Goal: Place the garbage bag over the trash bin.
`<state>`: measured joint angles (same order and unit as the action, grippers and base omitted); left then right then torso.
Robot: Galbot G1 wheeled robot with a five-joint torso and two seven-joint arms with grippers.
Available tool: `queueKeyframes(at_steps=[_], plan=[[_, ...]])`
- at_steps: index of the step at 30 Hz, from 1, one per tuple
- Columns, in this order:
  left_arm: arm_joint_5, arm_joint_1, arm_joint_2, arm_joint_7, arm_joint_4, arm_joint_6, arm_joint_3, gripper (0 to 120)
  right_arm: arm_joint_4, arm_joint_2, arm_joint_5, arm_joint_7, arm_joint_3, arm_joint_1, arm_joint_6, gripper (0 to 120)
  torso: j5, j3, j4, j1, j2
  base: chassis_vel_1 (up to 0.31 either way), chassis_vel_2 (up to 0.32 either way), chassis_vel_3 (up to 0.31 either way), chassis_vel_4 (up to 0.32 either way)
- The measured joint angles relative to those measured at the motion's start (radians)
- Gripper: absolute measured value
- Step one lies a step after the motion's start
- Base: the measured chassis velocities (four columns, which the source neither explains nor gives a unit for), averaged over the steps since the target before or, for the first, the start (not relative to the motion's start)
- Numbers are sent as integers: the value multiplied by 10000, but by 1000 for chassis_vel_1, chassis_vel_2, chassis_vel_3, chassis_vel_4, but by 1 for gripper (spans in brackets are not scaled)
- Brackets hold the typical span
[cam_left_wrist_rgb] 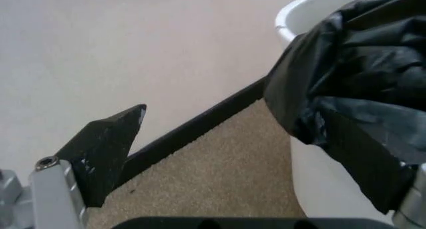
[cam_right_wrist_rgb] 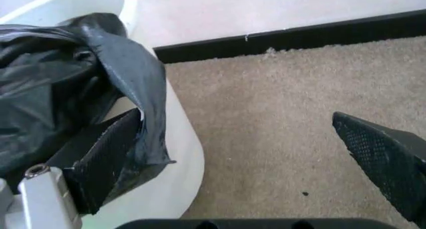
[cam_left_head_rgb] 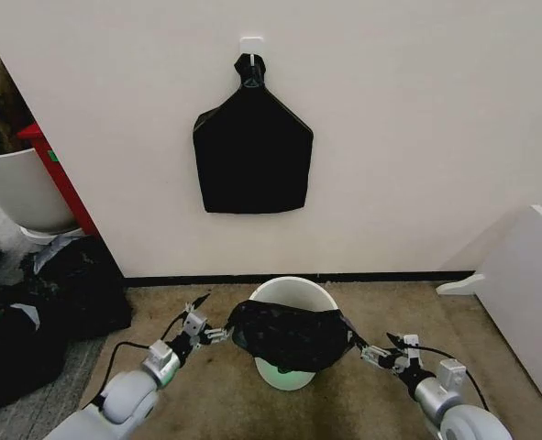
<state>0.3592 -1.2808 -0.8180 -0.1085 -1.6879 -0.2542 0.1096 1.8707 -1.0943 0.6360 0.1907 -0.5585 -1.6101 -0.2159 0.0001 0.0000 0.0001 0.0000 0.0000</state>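
Note:
The trash bin [cam_left_head_rgb: 293, 290] is a small round white bucket standing on the beige carpet near the wall. The garbage bag [cam_left_head_rgb: 289, 335], glossy wrinkled black film, lies bunched across the bin's front rim and hangs down its near side. My left gripper [cam_left_head_rgb: 214, 314] is at the bag's left edge, open, and in the left wrist view one of its fingers [cam_left_wrist_rgb: 362, 156] lies against the bag [cam_left_wrist_rgb: 359, 64] beside the bin [cam_left_wrist_rgb: 303, 17]. My right gripper [cam_left_head_rgb: 376, 345] is open at the bag's right edge. One of its fingers [cam_right_wrist_rgb: 100, 161] sits under a fold of the bag [cam_right_wrist_rgb: 60, 74].
A flat black bag [cam_left_head_rgb: 252, 151] hangs from a hook on the wall above the bin. A large white planter pot [cam_left_head_rgb: 18, 188] and bulky black sacks [cam_left_head_rgb: 41, 302] crowd the left. A white panel [cam_left_head_rgb: 527, 284] stands at the right. Carpet lies open around the bin.

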Motion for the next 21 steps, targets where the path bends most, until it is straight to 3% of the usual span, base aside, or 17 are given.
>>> queueKeyframes(at_steps=[13,21], plan=[[177,-887,230,-87,-1234,-96,208,100,1266,27,-28,-146,-383,-1089,273,100,0,0,0,0,0,0,0,0,0],[1130,-1708,347,768,-3010,336,770,100,2876,388,676,-705,-1158,-1599,-38,100,-2,-1,-5,0,0,0,0,0,0]])
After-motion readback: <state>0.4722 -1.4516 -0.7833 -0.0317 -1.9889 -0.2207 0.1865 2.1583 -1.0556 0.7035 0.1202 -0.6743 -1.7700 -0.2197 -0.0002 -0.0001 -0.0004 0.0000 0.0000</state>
